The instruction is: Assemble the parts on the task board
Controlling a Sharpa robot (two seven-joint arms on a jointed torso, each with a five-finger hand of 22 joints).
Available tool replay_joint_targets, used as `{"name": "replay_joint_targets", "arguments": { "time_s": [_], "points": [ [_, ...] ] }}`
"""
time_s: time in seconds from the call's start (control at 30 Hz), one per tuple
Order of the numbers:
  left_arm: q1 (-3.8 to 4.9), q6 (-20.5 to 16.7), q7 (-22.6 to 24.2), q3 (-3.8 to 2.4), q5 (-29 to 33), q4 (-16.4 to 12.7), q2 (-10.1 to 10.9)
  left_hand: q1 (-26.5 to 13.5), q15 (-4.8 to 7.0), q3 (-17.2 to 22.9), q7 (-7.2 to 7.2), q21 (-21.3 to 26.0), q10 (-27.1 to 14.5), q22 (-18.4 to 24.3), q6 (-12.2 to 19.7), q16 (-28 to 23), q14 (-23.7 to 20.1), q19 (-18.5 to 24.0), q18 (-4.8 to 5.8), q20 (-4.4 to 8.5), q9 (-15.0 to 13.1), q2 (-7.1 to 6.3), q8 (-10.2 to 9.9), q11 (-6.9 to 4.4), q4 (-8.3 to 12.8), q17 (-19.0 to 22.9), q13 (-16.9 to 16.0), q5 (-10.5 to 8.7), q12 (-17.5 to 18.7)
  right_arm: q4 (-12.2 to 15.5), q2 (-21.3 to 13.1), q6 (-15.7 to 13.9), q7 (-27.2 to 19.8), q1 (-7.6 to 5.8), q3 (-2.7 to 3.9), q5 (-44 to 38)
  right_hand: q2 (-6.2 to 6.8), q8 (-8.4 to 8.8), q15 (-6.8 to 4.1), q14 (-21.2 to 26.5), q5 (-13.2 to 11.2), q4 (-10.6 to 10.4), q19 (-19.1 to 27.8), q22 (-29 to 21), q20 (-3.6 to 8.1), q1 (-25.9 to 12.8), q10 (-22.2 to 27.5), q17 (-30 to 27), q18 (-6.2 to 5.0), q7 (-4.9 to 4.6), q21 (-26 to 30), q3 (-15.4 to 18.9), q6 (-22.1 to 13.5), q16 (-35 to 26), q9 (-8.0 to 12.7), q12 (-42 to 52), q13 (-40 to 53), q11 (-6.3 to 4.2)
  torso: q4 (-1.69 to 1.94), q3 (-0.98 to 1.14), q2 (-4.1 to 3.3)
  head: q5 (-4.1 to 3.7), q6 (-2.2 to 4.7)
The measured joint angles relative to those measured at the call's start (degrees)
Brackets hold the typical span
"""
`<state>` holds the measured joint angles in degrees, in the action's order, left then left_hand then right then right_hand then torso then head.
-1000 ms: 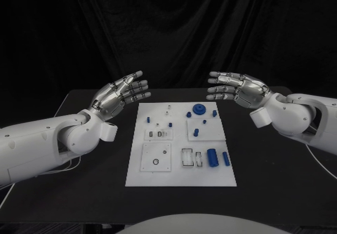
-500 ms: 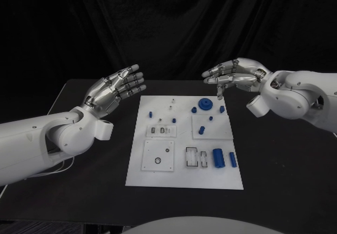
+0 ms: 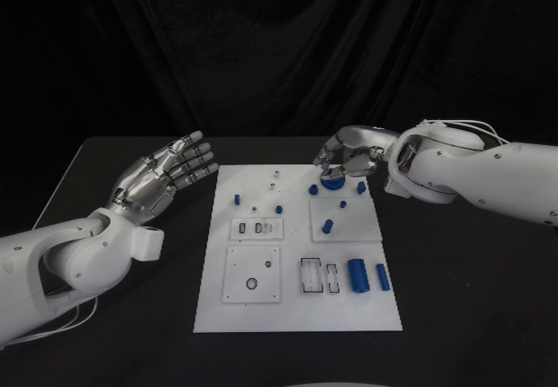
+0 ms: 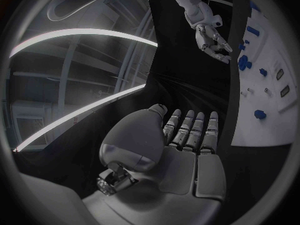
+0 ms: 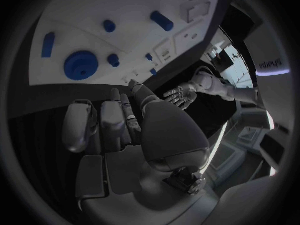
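Observation:
The white task board (image 3: 297,310) lies mid-table with small blue parts on it. A round blue gear (image 3: 334,182) sits near its far edge, with short blue pegs (image 3: 313,189) around it and two blue cylinders (image 3: 357,276) near the right edge. My right hand (image 3: 349,156) hovers just above the gear with its fingers curled downward and apart, holding nothing. The right wrist view shows the gear (image 5: 81,65) just beyond the fingertips (image 5: 122,97), untouched. My left hand (image 3: 163,173) floats left of the board, palm open and fingers straight, as the left wrist view of that hand (image 4: 187,145) confirms.
The board carries raised white blocks with slots (image 3: 256,229) and a square plate with a ring (image 3: 252,274). Black table (image 3: 105,322) surrounds the board on both sides. A black curtain hangs behind.
My right hand has dropped and moved left to the board's far edge, over the blue gear. The left hand has drifted slightly left and down. The camera view shifted a little.

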<state>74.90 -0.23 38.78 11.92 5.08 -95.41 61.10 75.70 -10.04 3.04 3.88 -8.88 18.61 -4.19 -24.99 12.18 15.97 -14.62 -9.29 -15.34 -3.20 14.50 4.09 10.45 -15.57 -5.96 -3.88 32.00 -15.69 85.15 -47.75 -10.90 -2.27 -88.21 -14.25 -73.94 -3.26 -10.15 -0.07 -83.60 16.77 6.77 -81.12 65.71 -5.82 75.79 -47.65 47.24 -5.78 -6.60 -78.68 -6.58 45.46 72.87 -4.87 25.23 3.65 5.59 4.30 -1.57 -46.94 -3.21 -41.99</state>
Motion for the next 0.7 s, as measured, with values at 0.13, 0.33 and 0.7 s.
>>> {"name": "replay_joint_targets", "arguments": {
  "time_s": [0.13, 0.33, 0.7],
  "points": [
    [0.0, 0.05, 0.0, 0.07, 0.44, -0.34, 0.28, 0.0, 0.0, 0.0, 0.0, -0.22, 0.0, 0.0, 0.0, 0.0, 0.0, -0.18, 0.0, 0.18, 0.0, 0.0, 0.0, 0.0, 0.0, 0.0, 0.0, -0.01, -0.22, 0.54, 0.14, -1.71, 3.04, 0.02, 0.02, -10.03, 1.02, 0.62, -0.19, -0.19, -1.9, -0.71, -0.29, 1.62, 0.29, -0.69, -0.37, 1.81, 0.9, 0.05, -0.78, -0.98, 1.05, 0.83, -0.31, -0.85, 0.14, -0.37, 0.44, -0.16, -0.63, -0.92, 1.13],
    [0.01, 0.23, 0.01, 0.16, 0.81, -0.82, 0.3, 0.0, -0.2, 0.48, 0.2, -0.22, -0.2, 0.01, -0.2, 0.0, -0.19, -0.19, 0.0, 0.18, -0.06, 0.0, 0.0, 0.2, 0.16, 0.03, 0.0, -0.03, -0.22, 0.63, 0.12, -3.06, 5.89, 0.74, 0.03, -18.41, 1.7, 0.9, -0.36, -0.03, -2.66, -1.47, -0.29, 1.56, 0.29, -1.37, -0.37, 1.68, 0.89, -1.01, -0.78, -1.74, 2.67, 0.83, -0.67, -1.89, 0.14, -0.37, 0.76, -0.42, -1.24, -1.25, 2.74],
    [0.01, 0.46, 0.02, 0.22, 1.05, -2.09, 1.49, 0.0, -0.21, 1.04, 0.41, -0.21, -0.39, 0.01, -0.4, 0.0, -0.2, -0.18, 0.0, 0.18, -0.06, 0.0, 0.0, 0.41, 0.41, 0.06, -0.08, 0.23, -0.45, 2.35, -0.34, -4.5, 8.01, 1.31, 0.03, -22.94, 2.54, 1.84, -0.36, -0.03, -1.99, -1.29, -0.08, 1.65, 0.5, -0.52, -0.14, 3.0, 0.88, -0.72, -0.78, -3.22, 3.34, 0.82, -0.78, -2.55, 0.26, -0.15, 1.33, -0.74, -1.6, -1.36, 2.19]
  ]
}}
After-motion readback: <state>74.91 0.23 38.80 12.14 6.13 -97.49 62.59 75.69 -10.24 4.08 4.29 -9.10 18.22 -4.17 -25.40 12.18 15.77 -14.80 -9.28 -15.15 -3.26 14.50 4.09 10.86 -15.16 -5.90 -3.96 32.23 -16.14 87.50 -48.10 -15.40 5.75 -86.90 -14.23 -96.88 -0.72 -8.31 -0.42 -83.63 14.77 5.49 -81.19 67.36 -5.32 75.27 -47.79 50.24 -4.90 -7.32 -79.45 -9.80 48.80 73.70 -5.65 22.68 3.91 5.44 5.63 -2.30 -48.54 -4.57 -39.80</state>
